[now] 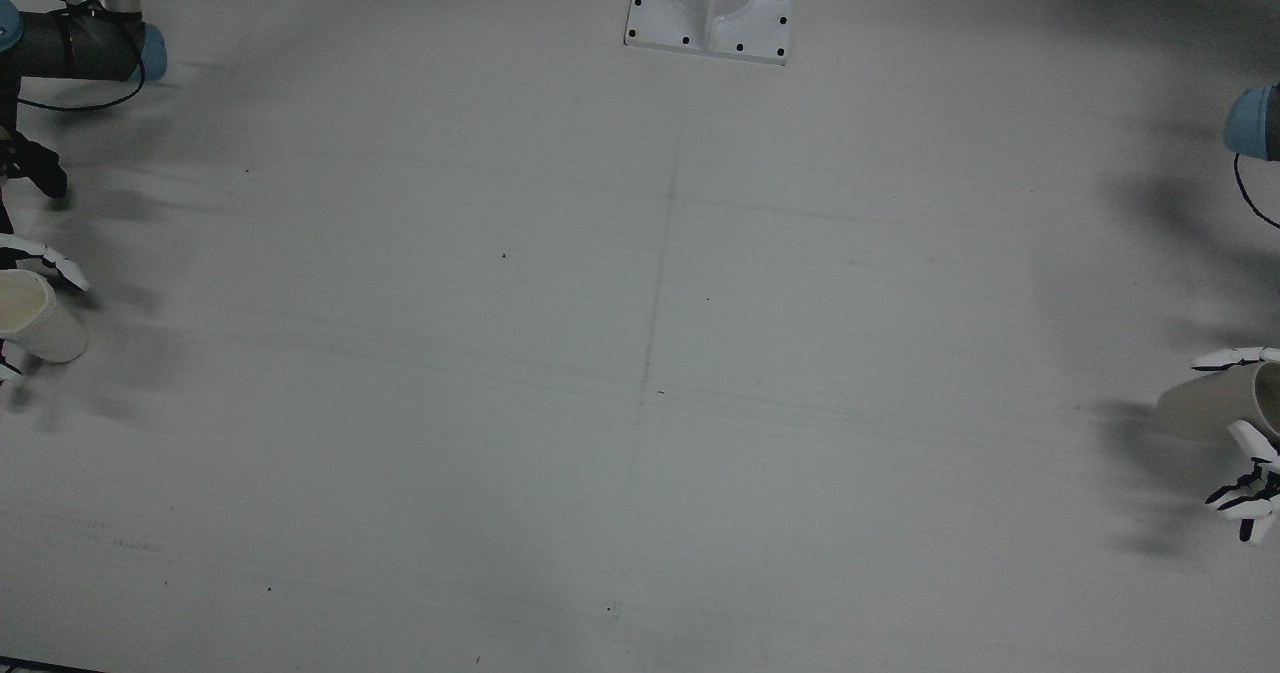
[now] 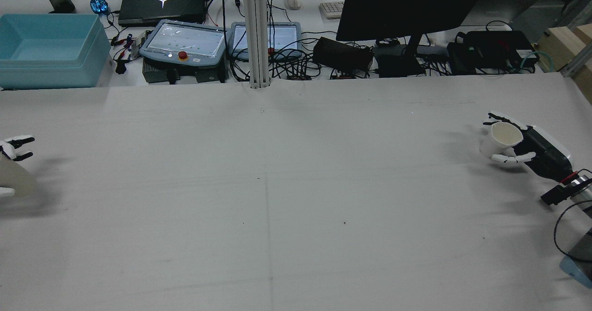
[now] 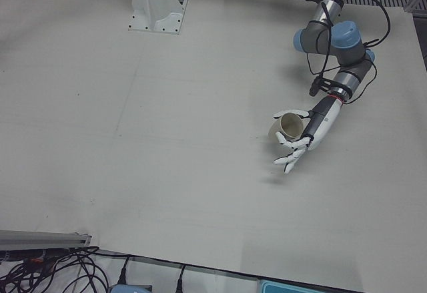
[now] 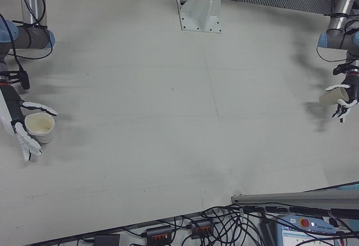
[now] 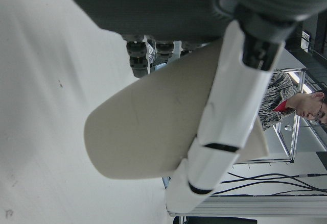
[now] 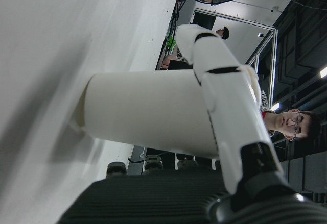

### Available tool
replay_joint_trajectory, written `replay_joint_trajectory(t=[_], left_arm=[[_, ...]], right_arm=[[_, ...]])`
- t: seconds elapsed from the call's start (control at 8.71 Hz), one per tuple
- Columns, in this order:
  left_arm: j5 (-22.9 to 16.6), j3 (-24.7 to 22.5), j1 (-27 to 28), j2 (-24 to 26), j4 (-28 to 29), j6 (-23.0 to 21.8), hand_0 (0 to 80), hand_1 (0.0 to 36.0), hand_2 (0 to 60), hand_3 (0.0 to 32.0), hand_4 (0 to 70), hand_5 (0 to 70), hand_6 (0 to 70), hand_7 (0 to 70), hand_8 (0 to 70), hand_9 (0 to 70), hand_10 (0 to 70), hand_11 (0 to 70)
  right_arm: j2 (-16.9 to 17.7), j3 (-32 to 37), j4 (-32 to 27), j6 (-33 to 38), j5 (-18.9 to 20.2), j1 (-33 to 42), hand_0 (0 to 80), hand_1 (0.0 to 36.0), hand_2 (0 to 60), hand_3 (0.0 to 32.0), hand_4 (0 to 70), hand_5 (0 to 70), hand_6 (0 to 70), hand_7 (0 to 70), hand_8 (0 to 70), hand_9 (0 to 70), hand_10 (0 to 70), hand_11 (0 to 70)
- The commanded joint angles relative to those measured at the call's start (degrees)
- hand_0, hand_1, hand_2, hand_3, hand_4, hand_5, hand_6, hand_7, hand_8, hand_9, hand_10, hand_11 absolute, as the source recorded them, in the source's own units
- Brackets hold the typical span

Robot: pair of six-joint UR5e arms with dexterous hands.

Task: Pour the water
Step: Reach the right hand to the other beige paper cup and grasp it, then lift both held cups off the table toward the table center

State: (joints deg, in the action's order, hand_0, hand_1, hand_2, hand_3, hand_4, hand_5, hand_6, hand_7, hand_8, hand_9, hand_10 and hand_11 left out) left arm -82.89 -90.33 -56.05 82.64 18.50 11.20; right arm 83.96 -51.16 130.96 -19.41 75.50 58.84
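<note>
Bare white tabletop [image 2: 296, 186] | left robot hand [image 3: 303, 139] wraps one paper cup [image 3: 288, 127] at its edge | right robot hand [image 4: 19, 125] wraps the other cup [image 4: 39, 127], far apart | both grasped, upright; meeting and pouring remain

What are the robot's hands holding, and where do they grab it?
Each holds a white paper cup by its side wall: the left hand one cup, the right hand the other cup.

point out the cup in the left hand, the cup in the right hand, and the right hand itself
left cup [image 3: 289, 127], left-front view, inner wall below the rim
right cup [image 4: 39, 125], right-front view, inside of the open mouth
right hand [image 4: 15, 124], right-front view, on the palm beside the cup
</note>
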Motion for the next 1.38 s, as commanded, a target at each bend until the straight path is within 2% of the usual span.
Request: replay_joint_trajectory(t=[0.0,0.11,0.23,0.34,0.46,0.57,0.69,0.8,0.92,1.03,1.15,1.26], left_arm=[[0.0,-0.3,0.0,-1.7,1.4,0.0,80.0,36.0,60.0,0.0,70.0,70.0,12.5,19.7,5.3,4.8,8.5,16.2],[0.0,-0.3,0.1,-2.0,1.4,0.0,80.0,36.0,60.0,0.0,70.0,70.0,12.5,19.6,5.3,4.8,8.5,16.1],[0.0,-0.3,0.1,-2.0,1.5,0.0,80.0,36.0,60.0,0.0,70.0,70.0,12.5,19.5,5.3,4.7,8.5,16.1],[-0.1,-0.7,0.1,-2.0,1.5,0.0,80.0,36.0,60.0,0.0,70.0,70.0,12.5,19.4,5.3,4.8,8.5,16.2],[-0.2,-2.2,0.1,-2.0,0.5,0.1,80.0,36.0,60.0,0.0,70.0,70.0,12.5,19.5,5.3,4.7,8.6,16.3],[-0.3,-4.4,0.2,-1.9,-0.9,0.2,80.0,36.0,60.0,0.0,70.0,70.0,12.7,19.8,5.3,4.7,8.5,16.2],[-0.5,-8.4,0.3,-1.9,-4.3,0.7,80.0,36.0,60.0,0.0,70.0,70.0,12.9,20.0,5.1,4.5,8.5,16.1],[-0.8,-11.9,0.9,-1.5,-7.8,1.1,80.0,36.0,60.0,0.0,70.0,70.0,12.9,20.0,5.0,4.4,8.3,15.8],[-0.8,-14.0,3.0,-0.7,-11.0,1.2,80.0,36.0,60.0,0.0,70.0,70.0,13.0,20.2,4.9,4.2,8.1,15.6],[-0.8,-14.7,5.9,2.7,-14.7,1.2,80.0,36.0,60.0,0.0,70.0,70.0,13.4,20.3,4.9,4.2,8.1,15.6],[-0.8,-16.4,9.5,8.7,-22.6,1.7,80.0,36.0,60.0,0.0,70.0,70.0,14.0,20.6,4.9,4.0,8.0,15.3],[-0.8,-16.7,11.7,15.1,-28.6,3.7,80.0,36.0,60.0,0.0,70.0,70.0,13.9,20.7,4.9,4.0,7.8,15.0]], right_arm=[[0.4,-0.3,1.0,0.2,0.1,0.1,80.0,36.0,31.0,14.0,12.1,22.6,32.7,66.3,34.0,48.3,14.3,25.8],[0.7,-0.3,1.0,0.3,0.1,0.2,80.0,36.0,40.8,17.0,13.9,26.6,44.5,70.0,48.5,67.4,26.8,43.5],[0.9,-0.3,1.0,0.3,0.1,0.3,80.0,36.0,55.7,20.8,18.9,28.2,52.7,70.0,53.7,70.0,32.5,50.6],[1.0,-0.8,1.0,0.7,0.0,0.9,80.0,36.0,60.0,22.8,19.5,28.1,52.5,70.0,52.6,70.0,32.4,50.4],[2.9,-3.5,1.1,1.2,0.0,2.3,80.0,36.0,60.0,22.6,19.0,27.6,50.3,70.0,49.1,66.6,30.7,48.4],[5.0,-9.1,4.0,1.5,0.2,6.2,80.0,36.0,60.0,21.8,18.0,27.2,48.5,70.0,46.7,63.0,29.1,46.4],[8.0,-18.6,11.2,2.9,1.0,9.8,80.0,36.0,60.0,20.4,20.2,27.0,49.4,70.0,46.2,62.4,28.2,45.2],[10.9,-30.6,20.9,3.1,5.0,15.5,80.0,36.0,60.0,19.2,25.4,27.0,52.3,70.0,46.7,63.5,27.2,43.7],[10.4,-40.4,34.7,2.9,14.3,23.8,80.0,36.0,60.0,17.0,25.3,26.7,51.3,70.0,45.1,61.2,26.3,42.7],[8.0,-49.1,46.1,2.9,17.2,26.3,80.0,36.0,60.0,14.0,28.6,26.8,53.5,70.0,46.2,62.7,26.7,43.1],[5.5,-55.6,54.8,3.1,16.1,25.9,80.0,36.0,60.0,9.0,34.0,26.8,56.9,70.0,46.1,62.2,26.2,42.4],[2.4,-61.8,61.9,3.2,14.6,26.1,80.0,36.0,60.0,6.6,34.4,26.8,57.1,70.0,45.9,61.5,26.2,42.3]])
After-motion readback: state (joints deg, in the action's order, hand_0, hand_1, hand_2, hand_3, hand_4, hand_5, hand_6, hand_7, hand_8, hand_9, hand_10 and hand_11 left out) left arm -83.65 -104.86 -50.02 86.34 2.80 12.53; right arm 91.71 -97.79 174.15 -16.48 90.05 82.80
